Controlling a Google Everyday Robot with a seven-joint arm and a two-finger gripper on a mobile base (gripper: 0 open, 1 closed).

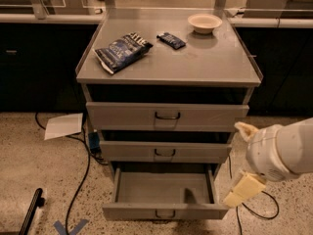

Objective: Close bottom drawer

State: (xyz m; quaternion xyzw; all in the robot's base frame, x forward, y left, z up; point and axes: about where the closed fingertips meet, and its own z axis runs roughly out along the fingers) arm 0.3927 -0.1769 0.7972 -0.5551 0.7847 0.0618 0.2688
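— Where is the bottom drawer [164,192]?

— It is the lowest of the three in the grey metal bench [210,67], and it stands pulled well out toward the camera. Its tray floor is in plain view. A small dark wire handle [165,213] sits at the centre of its flat front.

— And the two above it?

— The middle drawer [164,152] and the top drawer [167,116] both sit pushed in, each with a dark handle at its centre.

— Where is the hand?

— The hand [243,187] is low on the right, a cream piece reaching down and left from the white rounded arm [283,151]. Its tip is just beside the right front corner of the bottom drawer. I cannot tell whether it touches the drawer, but it is released.

— What lies on top of the bench?

— A dark blue snack bag [122,51] lies toward the left. A small dark packet [171,40] lies apart from it to the right. A pale bowl [204,22] stands near the back right corner.

— And on the floor?

— It is speckled stone. A white sheet of paper [64,125] lies left of the bench, and a black cable [80,180] runs down past it. Blue tape [68,226] marks the bottom edge, near a dark bar [32,212] at lower left.
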